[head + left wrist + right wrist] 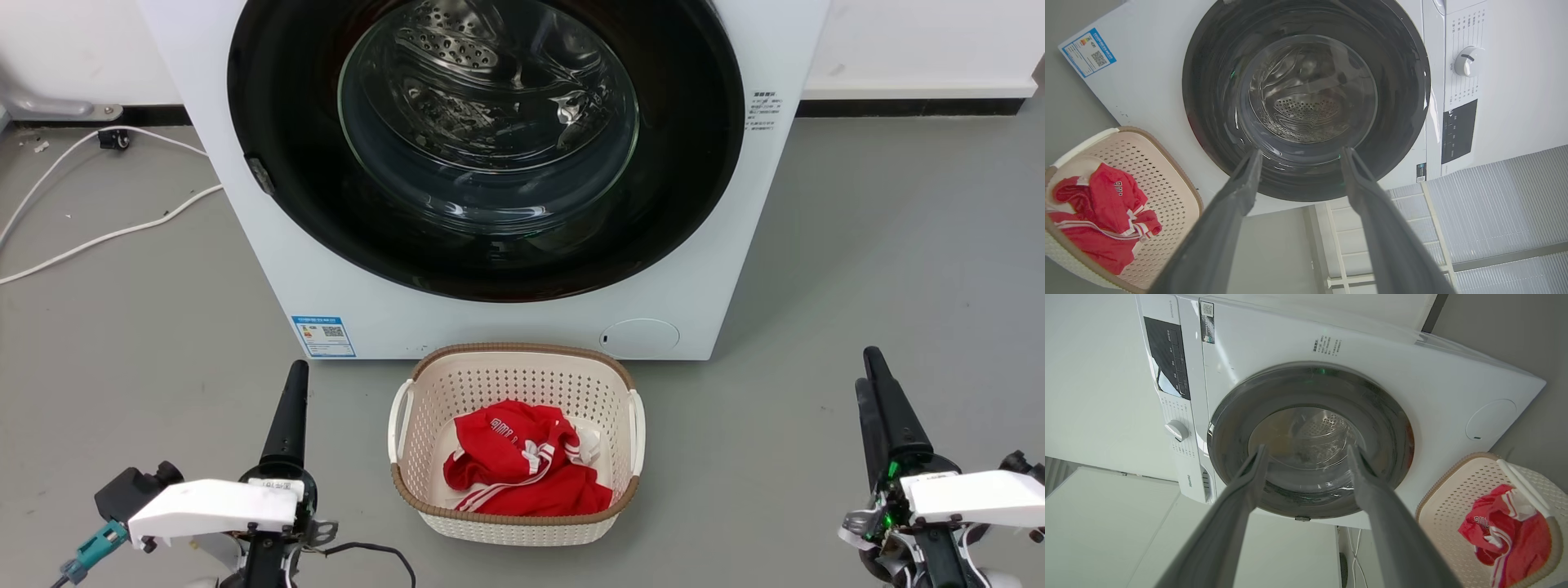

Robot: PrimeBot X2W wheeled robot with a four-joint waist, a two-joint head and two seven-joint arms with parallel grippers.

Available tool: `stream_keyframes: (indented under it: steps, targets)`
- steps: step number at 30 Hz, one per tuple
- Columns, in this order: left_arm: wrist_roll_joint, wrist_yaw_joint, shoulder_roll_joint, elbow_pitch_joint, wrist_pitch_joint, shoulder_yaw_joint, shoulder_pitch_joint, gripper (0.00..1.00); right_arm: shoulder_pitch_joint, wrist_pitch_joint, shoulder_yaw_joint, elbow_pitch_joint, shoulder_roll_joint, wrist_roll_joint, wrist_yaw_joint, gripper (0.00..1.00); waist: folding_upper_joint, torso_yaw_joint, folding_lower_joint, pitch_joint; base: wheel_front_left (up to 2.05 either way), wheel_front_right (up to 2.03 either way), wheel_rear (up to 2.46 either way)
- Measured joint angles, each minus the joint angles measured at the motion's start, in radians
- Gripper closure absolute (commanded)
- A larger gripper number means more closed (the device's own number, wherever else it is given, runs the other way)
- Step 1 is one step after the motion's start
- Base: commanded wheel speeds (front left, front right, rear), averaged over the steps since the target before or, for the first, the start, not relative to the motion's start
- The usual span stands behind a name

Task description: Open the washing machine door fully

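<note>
Left gripper (295, 376): two long dark fingers, spread apart and holding nothing, pointing level toward the machine.
Right gripper (868, 367): same dark fingers, parted and empty, at about the same height.
Between the grippers: a cream perforated plastic laundry basket with a brown rim (522, 349), holding a crumpled red garment with white stripes (522, 465).
Task object: the large round glossy black washing machine door with a bulging clear glass centre (686, 163) lies ahead of both grippers, beyond the basket and well apart from the fingertips. It appears shut, flush against the big white front-loading washing machine (318, 286).
Door edge: a small grey fitting (260, 175) sits on the rim, ahead of the left gripper. Catch or hinge, I cannot tell.
Progress: likely not yet begun, with neither gripper touching the door.
Risks: fingers could slip off the glossy rim. Pulling at the hinged side would strain the door. A swinging door or lowered arm might knock the basket just below.
Surface: smooth grey floor (898, 245), with loose white cables (98, 237) far to the left gripper's outer side.
Room: white wall with dark skirting (906, 106) behind the machine.
</note>
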Motion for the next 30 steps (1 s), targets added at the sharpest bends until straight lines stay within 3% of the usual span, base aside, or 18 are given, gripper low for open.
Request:
stream_keyframes:
  steps: [23, 30]
  targets:
    - [0.480, 0.026, 0.000, -0.066, -0.080, -0.016, 0.000, 0.00, 0.010, -0.080, 0.048, -0.093, 0.001, -0.590, 0.000, 0.00, 0.0000, 0.003, 0.0000, -0.002, 0.00, 0.00, 0.00]
    - [0.595, 0.040, 0.000, -0.069, -0.101, -0.027, 0.001, 0.00, 0.013, -0.100, 0.060, -0.107, 0.002, -0.698, 0.000, 0.00, 0.0000, 0.004, 0.0000, -0.005, 0.00, 0.00, 0.00]
